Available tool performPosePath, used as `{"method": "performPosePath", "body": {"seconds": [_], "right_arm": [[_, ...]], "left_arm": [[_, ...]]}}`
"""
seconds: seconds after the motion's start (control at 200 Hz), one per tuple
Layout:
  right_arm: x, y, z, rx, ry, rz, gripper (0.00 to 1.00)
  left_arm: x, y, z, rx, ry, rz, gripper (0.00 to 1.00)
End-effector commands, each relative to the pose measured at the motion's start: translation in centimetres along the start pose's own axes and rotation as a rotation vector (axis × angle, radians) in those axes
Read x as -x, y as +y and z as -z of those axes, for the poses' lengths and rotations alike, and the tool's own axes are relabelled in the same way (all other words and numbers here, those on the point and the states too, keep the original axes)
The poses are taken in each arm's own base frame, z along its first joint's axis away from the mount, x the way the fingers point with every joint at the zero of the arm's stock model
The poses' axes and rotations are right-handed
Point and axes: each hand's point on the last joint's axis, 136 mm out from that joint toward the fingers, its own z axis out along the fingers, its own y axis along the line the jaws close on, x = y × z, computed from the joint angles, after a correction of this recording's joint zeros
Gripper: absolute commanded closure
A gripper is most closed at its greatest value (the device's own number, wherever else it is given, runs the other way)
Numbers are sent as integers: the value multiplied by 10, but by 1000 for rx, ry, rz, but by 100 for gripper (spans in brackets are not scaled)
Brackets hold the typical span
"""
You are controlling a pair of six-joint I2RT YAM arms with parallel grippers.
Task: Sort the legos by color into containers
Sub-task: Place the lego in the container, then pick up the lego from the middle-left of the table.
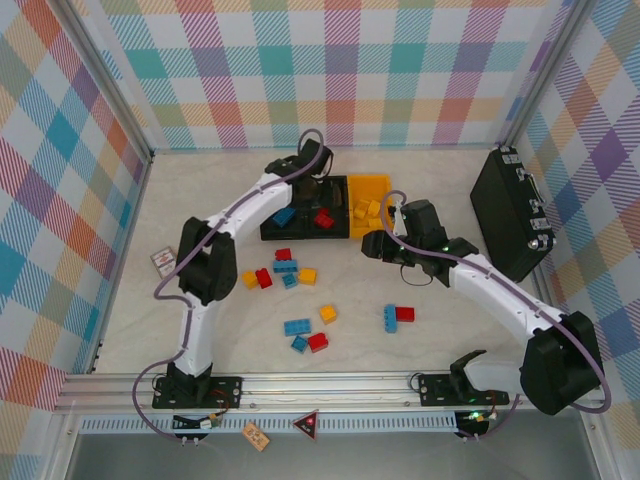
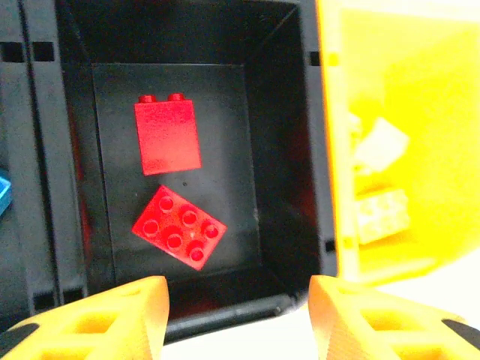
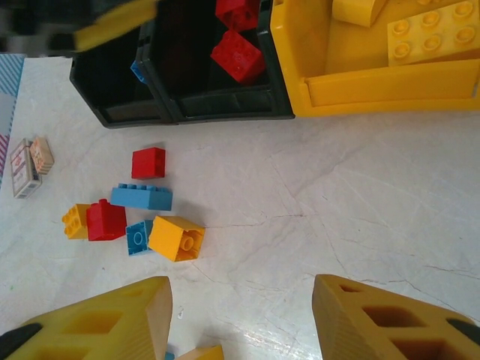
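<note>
Your left gripper [image 2: 236,322] is spread wide, its yellow fingers [image 2: 97,319] far apart with nothing between them. Straight past the fingertips is the middle black bin [image 2: 281,135]. On its floor lie two red bricks: a studs-up one [image 2: 178,226] nearer the fingers and one on its side [image 2: 167,137] just beyond, close but not touching. To the right of the fingers is the yellow-orange bin [image 2: 420,90], with pale, washed-out yellow bricks [image 2: 382,214] inside. At the far left a sliver of a blue brick [image 2: 4,195] shows.

Your right gripper [image 3: 240,319] is likewise wide and empty, with bare table [image 3: 337,195] between and ahead of its fingers. Ahead and to their left sits a loose cluster [image 3: 127,214] of two red, two blue and two yellow-orange bricks. Two small cards [image 3: 30,161] lie further left. Beyond the cluster is the left black bin [image 3: 112,90], first of the row of three.

From above, more loose bricks lie behind your right gripper's fingers, toward the arm bases: a touching blue and red pair [image 1: 398,316] and a mixed group [image 1: 308,335]. A black case [image 1: 512,210] stands well off to the right.
</note>
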Motion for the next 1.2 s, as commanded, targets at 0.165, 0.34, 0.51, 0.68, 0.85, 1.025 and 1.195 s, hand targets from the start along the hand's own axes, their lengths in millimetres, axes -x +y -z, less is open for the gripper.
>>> {"method": "performPosePath", "body": {"seconds": [0.165, 0.34, 0.51, 0.68, 0.85, 1.025, 1.195], "right_arm": [[-1, 4, 1, 1, 25, 36, 47], [-6, 15, -1, 53, 47, 69, 48], [-12, 28, -10, 90, 77, 115, 48], [-16, 42, -19, 119, 99, 152, 48], [-22, 55, -28, 134, 126, 184, 48], [-30, 64, -35, 147, 147, 200, 47], [-35, 67, -40, 149, 161, 212, 47]], "left_arm": [[-29, -2, 49, -105, -39, -1, 46], [-59, 25, 66, -56, -36, 33, 46], [-83, 58, 77, 27, -31, 91, 44], [-101, 94, 85, 129, -42, 174, 43], [-120, 129, 92, 249, -31, 262, 42], [-139, 154, 93, 306, -36, 349, 41], [-154, 175, 93, 385, -41, 412, 34]]}}
